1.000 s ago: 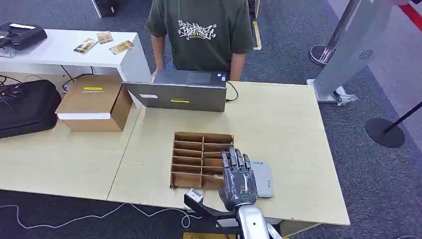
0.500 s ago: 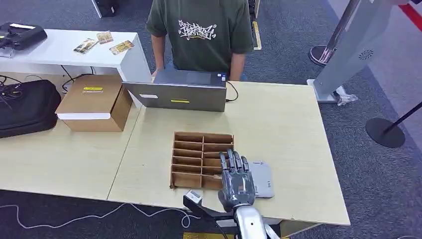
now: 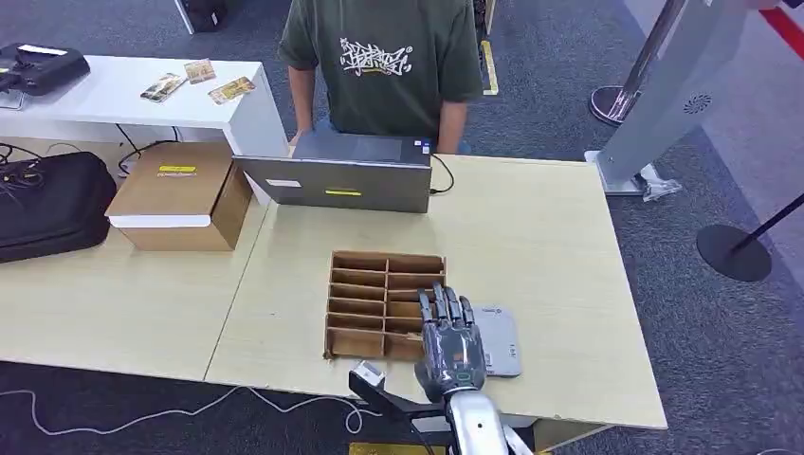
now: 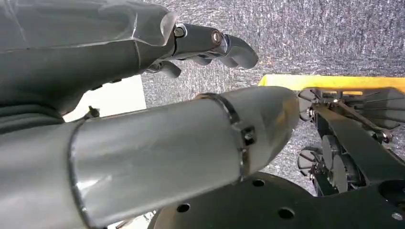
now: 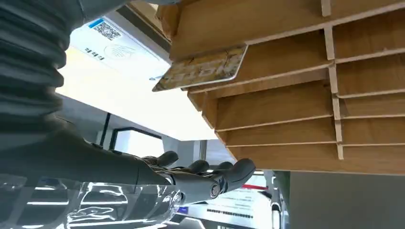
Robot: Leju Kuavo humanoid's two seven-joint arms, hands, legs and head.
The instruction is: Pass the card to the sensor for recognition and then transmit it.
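A gold-patterned card (image 5: 203,71) leans at the edge of a slot of the wooden slotted rack (image 3: 370,289), which lies flat near the table's front edge. Beside the rack's right side lies the grey sensor pad (image 3: 501,341); its white label (image 5: 119,47) with a code lies just behind the card. My right hand (image 3: 450,339) hovers flat over the rack's near right corner and the sensor's edge, fingers (image 5: 210,174) stretched out, holding nothing. My left hand (image 4: 205,43) hangs over the carpet with its fingers loosely extended and nothing in them.
A grey laptop (image 3: 341,175) stands at the table's far edge with a person (image 3: 384,57) behind it. A cardboard box (image 3: 180,194) and a black bag (image 3: 52,204) sit on the left table. Bare tabletop (image 3: 550,256) lies right of the rack.
My right hand has barely moved, still flat over the rack and sensor. Nothing else has moved.
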